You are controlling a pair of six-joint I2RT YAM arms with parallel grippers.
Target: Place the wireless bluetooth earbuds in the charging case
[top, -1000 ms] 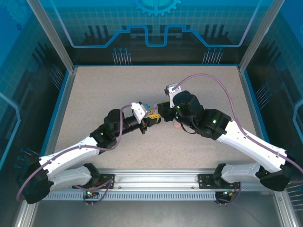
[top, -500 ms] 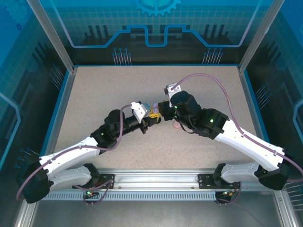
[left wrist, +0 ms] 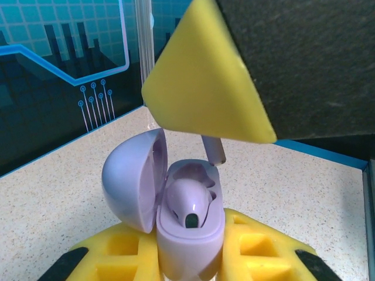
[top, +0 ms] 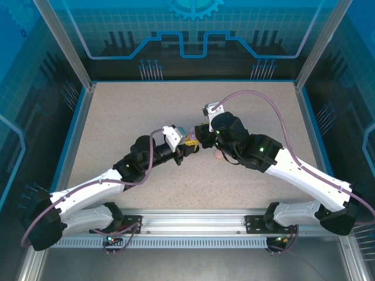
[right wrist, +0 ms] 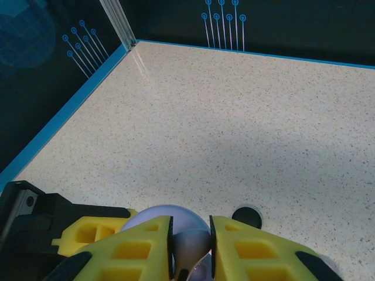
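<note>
Lilac earbud (left wrist: 188, 205) seated in open charging case (left wrist: 187, 249), lid (left wrist: 132, 181) swung aside, case clamped by left gripper (left wrist: 188, 263) over mid-table (right wrist: 234, 117), second lilac earbud (right wrist: 190, 246) pinched in right gripper (right wrist: 191, 227), stem at the case's empty pocket.

Speckled beige table (top: 117, 117), blue-rimmed, inside what look like printed teal walls (top: 193, 35).
</note>
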